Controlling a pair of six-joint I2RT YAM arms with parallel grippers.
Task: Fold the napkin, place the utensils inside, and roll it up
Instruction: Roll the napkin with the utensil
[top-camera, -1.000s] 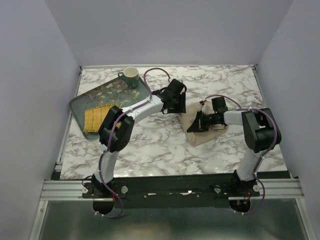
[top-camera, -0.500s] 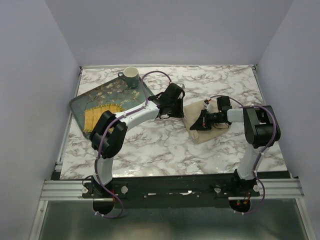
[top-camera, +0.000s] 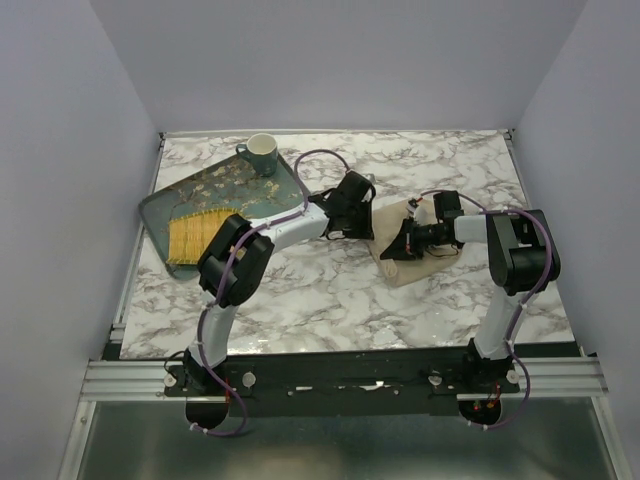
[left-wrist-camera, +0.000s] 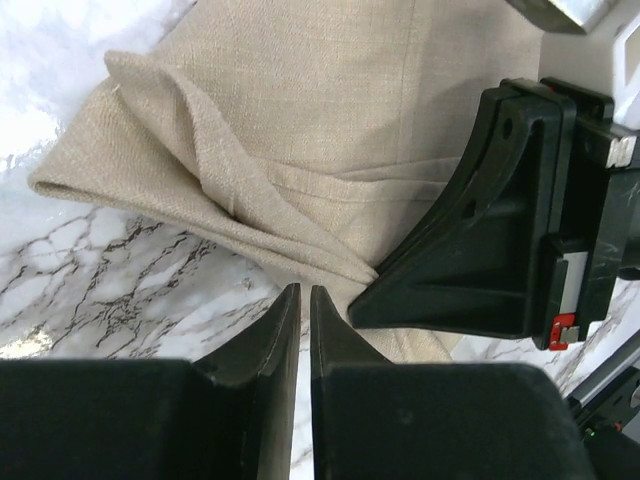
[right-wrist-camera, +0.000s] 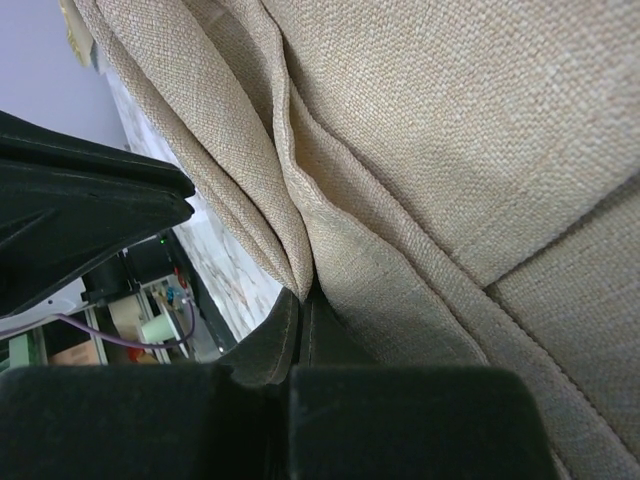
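Right of the desk's (top-camera: 330, 290) middle, the folded napkin (top-camera: 408, 272) lies with its long axis running roughly far to near. The right gripper (right-wrist-camera: 300, 300) is clamped on a fold at its left edge. The left gripper (left-wrist-camera: 303, 290), nearly closed and empty, hovers just beside. A floral tray (top-camera: 215, 185) and a mug (top-camera: 262, 150) sit well left.

The left hand (left-wrist-camera: 303, 292) has closed next to the napkin (left-wrist-camera: 330, 120) and now sits, fingers nearly together, just beside its folded edge, while the right hand (top-camera: 390, 250) has shifted slightly away from its base.
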